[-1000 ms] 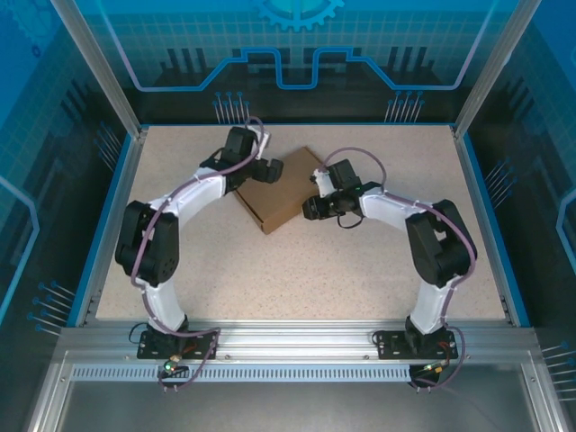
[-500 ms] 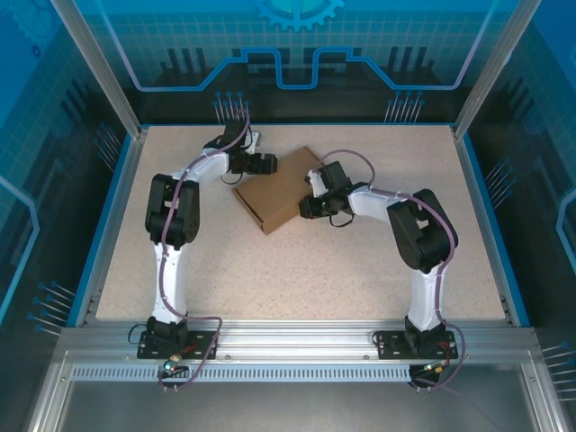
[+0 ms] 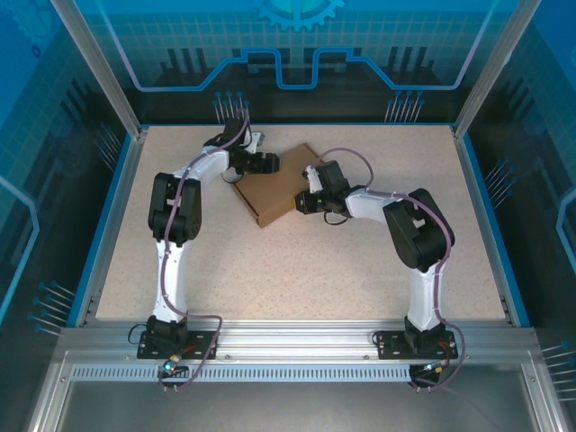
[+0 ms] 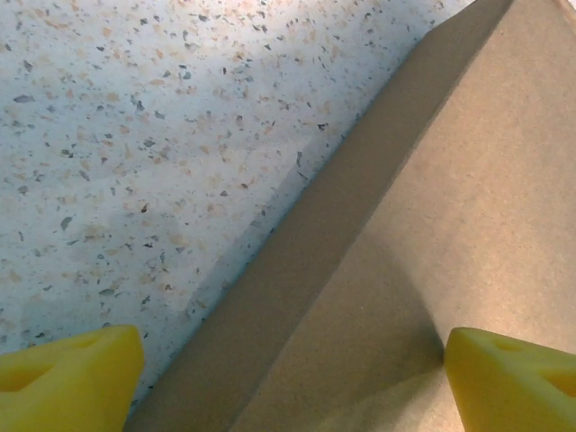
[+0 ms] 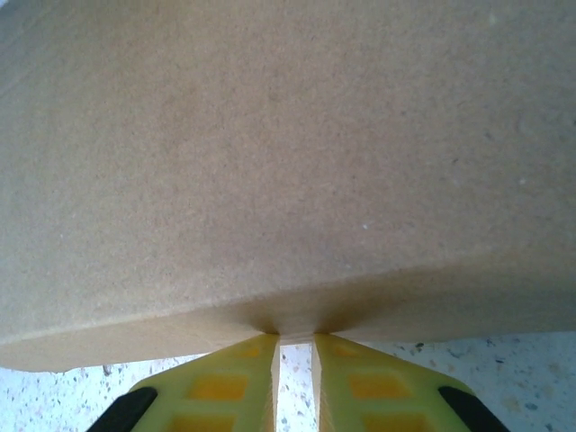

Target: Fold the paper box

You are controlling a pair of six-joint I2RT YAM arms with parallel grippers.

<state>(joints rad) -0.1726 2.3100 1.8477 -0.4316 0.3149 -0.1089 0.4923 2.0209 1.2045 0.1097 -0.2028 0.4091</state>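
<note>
Top external view: the paper box [image 3: 274, 189] lies flat on the tabletop [image 3: 360, 270], in the far half and about midway across, between the two arms. It is turned at a slant. Its long axis runs from near-left to far-right, so one short end points toward the far right corner and the other toward the near left.

The left end effector [image 3: 270, 164] is at the box's far-left long edge. In the left wrist view its two yellow fingertips [image 4: 72, 378] stand wide apart. One is over the speckled surface and the other over the brown cardboard, with the box's edge running diagonally between them. Nothing is clamped between them.

The right end effector [image 3: 303, 202] is at the opposite, near-right long edge. In the right wrist view its yellow fingers [image 5: 225, 387] are drawn almost together, with only a thin slit left between them. Their tips are up against the lower edge of the box's side. A sliver of the speckled surface shows through the slit. It is not clear whether any cardboard is pinched at the tips.
</note>
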